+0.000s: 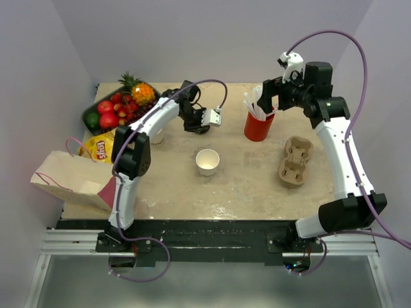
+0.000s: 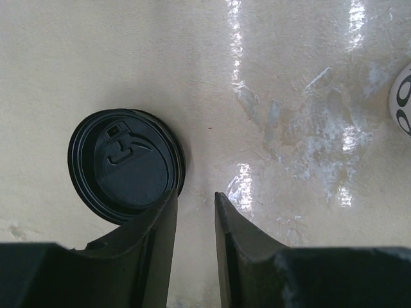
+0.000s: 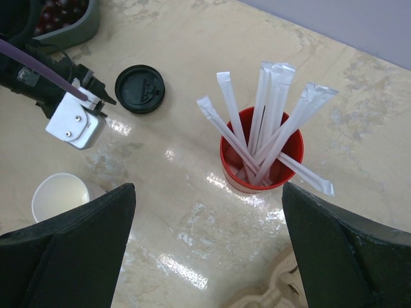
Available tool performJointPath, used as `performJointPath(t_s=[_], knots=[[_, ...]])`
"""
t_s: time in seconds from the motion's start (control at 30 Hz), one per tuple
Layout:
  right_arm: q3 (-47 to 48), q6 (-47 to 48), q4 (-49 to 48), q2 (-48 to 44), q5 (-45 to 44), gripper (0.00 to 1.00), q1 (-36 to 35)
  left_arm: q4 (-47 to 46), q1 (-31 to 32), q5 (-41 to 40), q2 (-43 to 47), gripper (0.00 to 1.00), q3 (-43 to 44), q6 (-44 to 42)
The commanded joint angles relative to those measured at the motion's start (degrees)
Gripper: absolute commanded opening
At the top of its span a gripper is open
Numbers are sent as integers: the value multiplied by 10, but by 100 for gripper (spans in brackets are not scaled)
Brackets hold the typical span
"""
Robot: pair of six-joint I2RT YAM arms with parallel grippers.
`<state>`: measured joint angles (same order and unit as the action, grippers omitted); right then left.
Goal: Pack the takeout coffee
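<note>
Up front, a brown paper bag lies at the near left corner of the table. Mid-table, the white cup stands upright and uncovered, with nothing touching it. To its right, a pulp carrier rests flat on the tabletop.

Further back on the left, a yellow chip bag sits just behind the paper bag. Beyond the white cup, the left gripper hangs low over the tabletop. Its jaws are drawn in to a narrow slit that frames only bare table, and they clasp nothing. The black lid lies flat just beside it. In the wrist view the lid's rim meets the inner edge of one finger and is partly hidden under it. The black lid and white cup are well apart.

Right of the black lid, a red cup holds a bunch of wrapped white straws. The right gripper hovers above it with jaws spread wide, gripping nothing and clear of the straws.

At the far left corner, a dark tray carries red apples, a green fruit and a small pineapple.
</note>
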<state>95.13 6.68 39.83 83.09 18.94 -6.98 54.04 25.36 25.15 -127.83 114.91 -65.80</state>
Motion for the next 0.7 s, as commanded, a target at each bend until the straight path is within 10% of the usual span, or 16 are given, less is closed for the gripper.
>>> performJointPath(t_s=[0.0,0.67], knots=[[-6,3,-13,-17,3,99,7,-20,3,-10,-17,34,15,-22],[1,-11,-18,3,10,99,20,-65,3,-29,-44,37,19,4]])
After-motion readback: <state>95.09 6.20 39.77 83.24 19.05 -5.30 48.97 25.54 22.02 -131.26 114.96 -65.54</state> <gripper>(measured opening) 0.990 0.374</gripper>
